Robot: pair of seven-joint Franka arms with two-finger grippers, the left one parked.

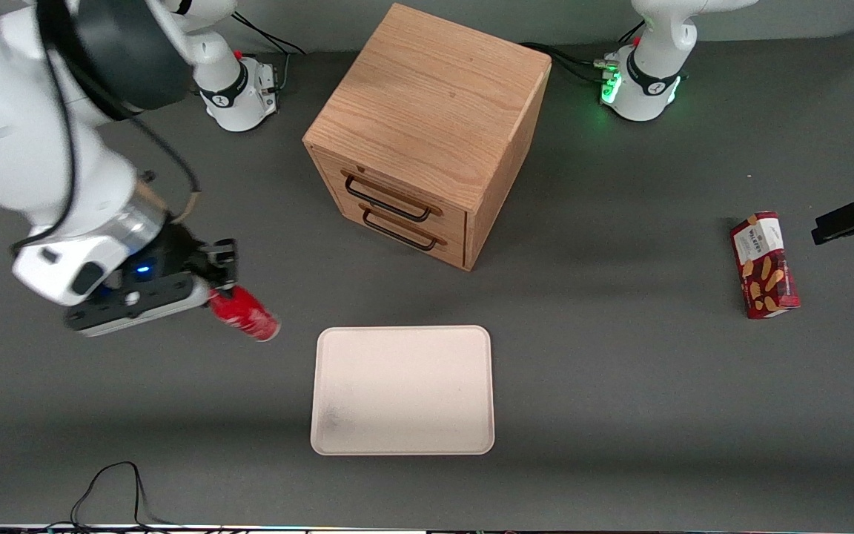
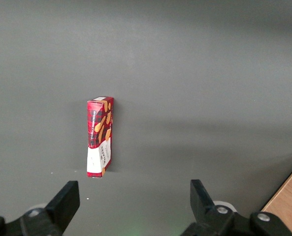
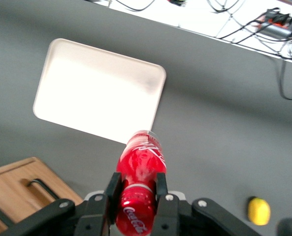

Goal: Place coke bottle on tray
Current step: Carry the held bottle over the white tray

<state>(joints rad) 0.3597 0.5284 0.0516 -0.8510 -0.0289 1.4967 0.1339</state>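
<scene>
Coke bottle [image 1: 245, 313], red w/ white script, tilted in tool [image 1: 221, 284].

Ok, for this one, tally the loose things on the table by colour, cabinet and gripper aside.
Red: 2, the coke bottle held in the gripper above the table beside the tray, and the biscuit box toward the parked arm's end.
Cream-white: 1, the tray.
Yellow: 1, a small round object, seen only from the right wrist.
Total: 4.

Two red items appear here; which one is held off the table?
The small slim red coke bottle, clamped in the right gripper beside the cream tray. The dark red biscuit box lies on the table, toward the parked arm's end.
</scene>
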